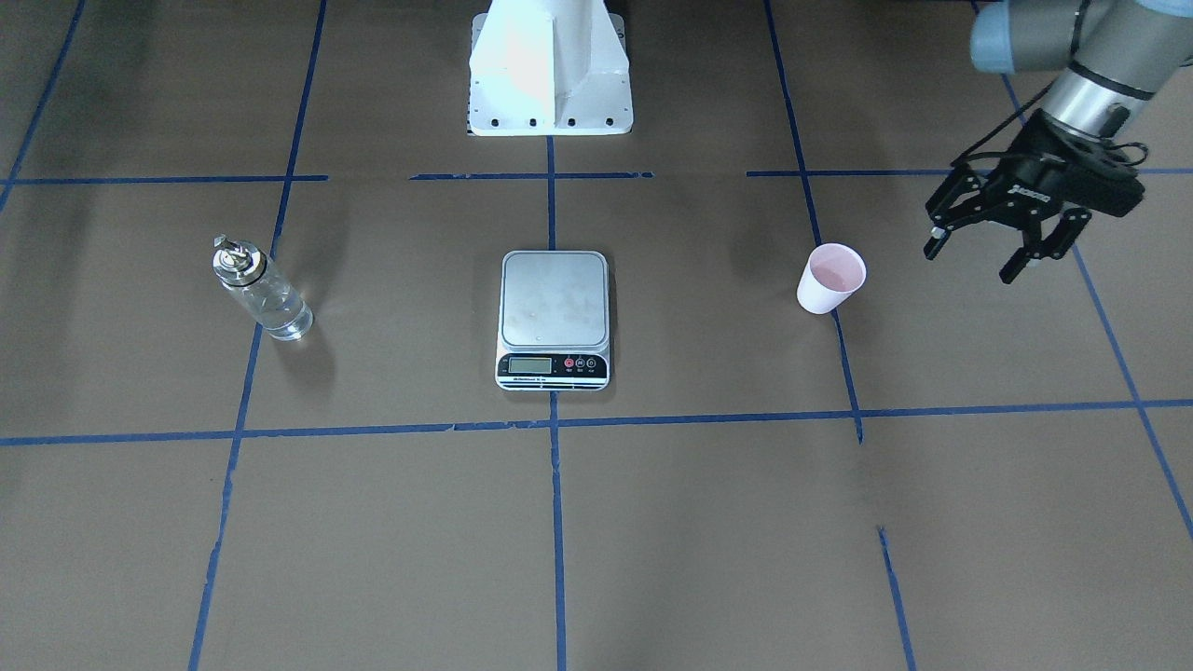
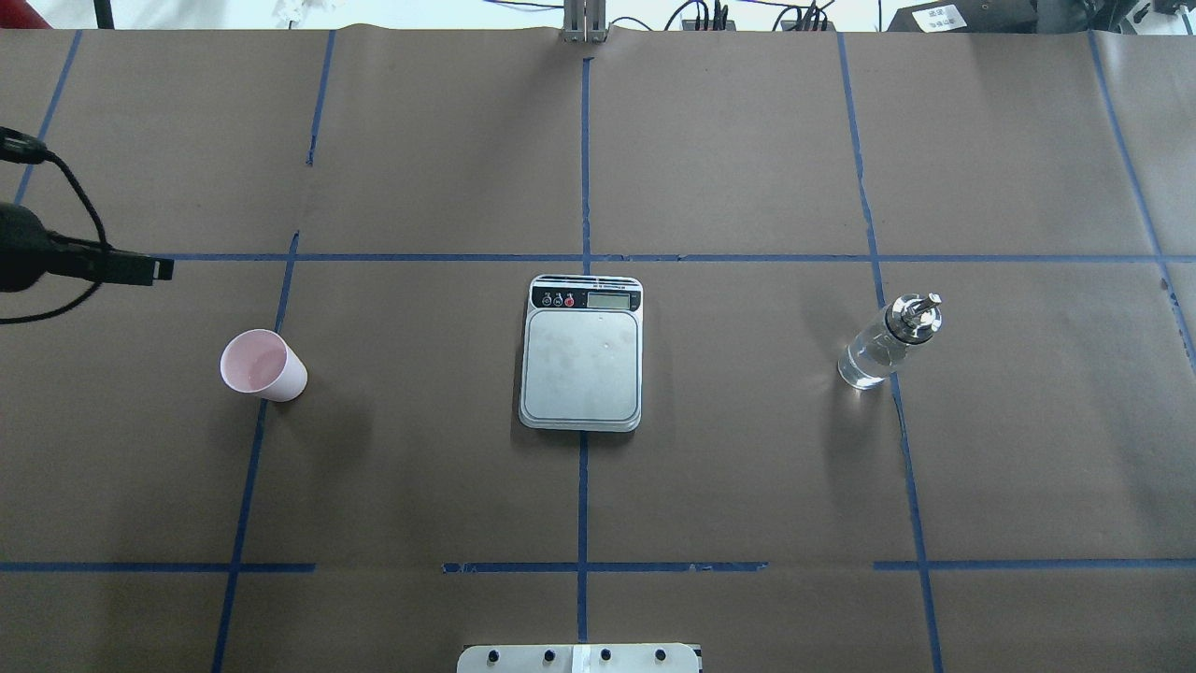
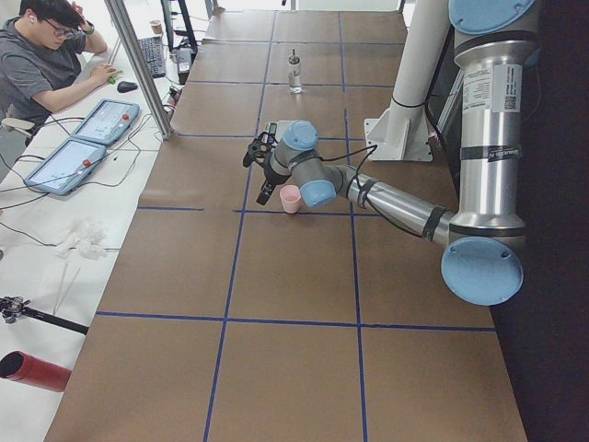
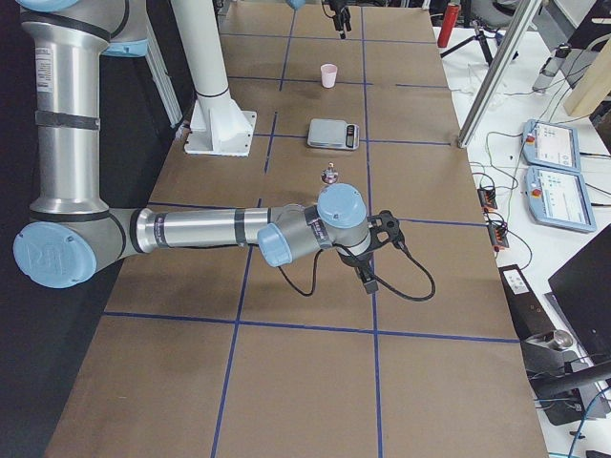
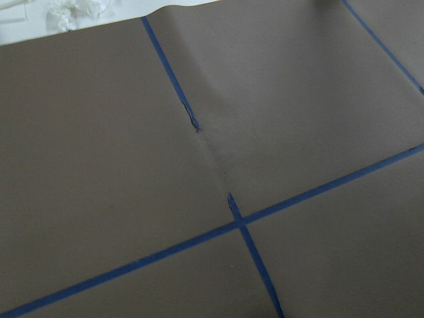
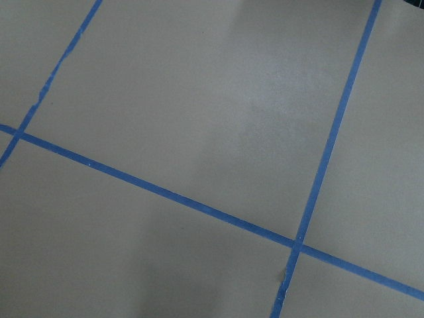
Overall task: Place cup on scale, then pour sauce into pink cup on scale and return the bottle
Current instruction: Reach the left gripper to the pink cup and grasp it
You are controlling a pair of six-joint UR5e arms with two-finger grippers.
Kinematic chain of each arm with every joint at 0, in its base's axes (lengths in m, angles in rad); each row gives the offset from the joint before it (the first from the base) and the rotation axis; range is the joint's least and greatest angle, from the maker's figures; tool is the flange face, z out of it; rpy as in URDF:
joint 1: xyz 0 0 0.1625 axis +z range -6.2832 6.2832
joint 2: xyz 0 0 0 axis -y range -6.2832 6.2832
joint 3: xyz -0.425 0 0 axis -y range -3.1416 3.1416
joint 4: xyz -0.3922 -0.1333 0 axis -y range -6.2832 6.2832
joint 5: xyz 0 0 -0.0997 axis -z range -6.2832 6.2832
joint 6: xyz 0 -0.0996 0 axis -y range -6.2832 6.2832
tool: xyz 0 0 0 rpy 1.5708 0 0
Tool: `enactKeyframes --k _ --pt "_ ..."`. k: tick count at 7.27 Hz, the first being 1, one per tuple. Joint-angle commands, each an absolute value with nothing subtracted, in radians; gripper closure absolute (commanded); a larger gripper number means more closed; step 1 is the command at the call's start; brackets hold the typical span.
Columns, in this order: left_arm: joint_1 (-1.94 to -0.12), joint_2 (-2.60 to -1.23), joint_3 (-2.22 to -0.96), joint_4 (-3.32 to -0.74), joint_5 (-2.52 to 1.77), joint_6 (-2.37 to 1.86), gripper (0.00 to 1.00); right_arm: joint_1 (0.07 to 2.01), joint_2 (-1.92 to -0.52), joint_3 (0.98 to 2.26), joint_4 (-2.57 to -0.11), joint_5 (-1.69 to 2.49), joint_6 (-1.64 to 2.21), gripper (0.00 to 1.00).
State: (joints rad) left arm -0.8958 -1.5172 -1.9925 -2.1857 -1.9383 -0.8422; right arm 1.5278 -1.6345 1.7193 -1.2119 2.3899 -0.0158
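The pink cup (image 1: 829, 278) stands upright on the brown table, apart from the scale (image 1: 555, 317), whose plate is bare. The bottle (image 1: 261, 291) of clear sauce stands on the scale's other side. In the overhead view the cup (image 2: 262, 366) is left, the scale (image 2: 582, 355) centre and the bottle (image 2: 883, 346) right. My left gripper (image 1: 974, 261) is open and empty, hovering beside the cup, further from the scale. My right gripper (image 4: 366, 277) shows only in the exterior right view, away from the bottle (image 4: 330, 175); I cannot tell if it is open or shut.
The white robot base (image 1: 550, 75) stands behind the scale. Blue tape lines grid the brown table paper. An operator (image 3: 51, 55) sits at a side bench with tablets (image 3: 83, 152). An aluminium post (image 3: 138, 64) rises at the table's edge.
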Motion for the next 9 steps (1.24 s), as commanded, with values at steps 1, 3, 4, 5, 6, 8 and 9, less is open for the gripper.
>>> enactKeyframes --k 1,3,4,5,6,8,9 --pt "-0.731 -1.513 -2.023 -2.092 -1.807 -1.064 0.28 1.528 -1.637 1.72 -1.212 2.39 -0.017 0.0" --pt "-0.654 -1.516 -1.993 -2.092 -1.763 -1.097 0.29 1.528 -1.637 1.72 -1.212 2.39 -0.017 0.0" --pt "-0.647 -1.517 -1.984 -2.092 -1.763 -1.095 0.3 1.528 -1.638 1.72 -1.212 2.39 -0.017 0.0" --pt "-0.644 -1.52 -1.967 -2.092 -1.763 -1.095 0.39 1.528 -1.64 1.721 -1.212 2.39 -0.017 0.0" --pt "-0.64 -1.525 -1.951 -2.092 -1.763 -1.095 0.55 1.528 -1.64 1.721 -1.212 2.39 -0.017 0.0" --pt "-0.632 -1.528 -1.951 -2.092 -1.763 -1.094 1.0 1.528 -1.641 1.723 -1.212 2.39 -0.017 0.0" --pt "-0.632 -1.535 -1.957 -2.092 -1.764 -1.089 1.0 1.528 -1.641 1.724 -1.212 2.39 -0.017 0.0"
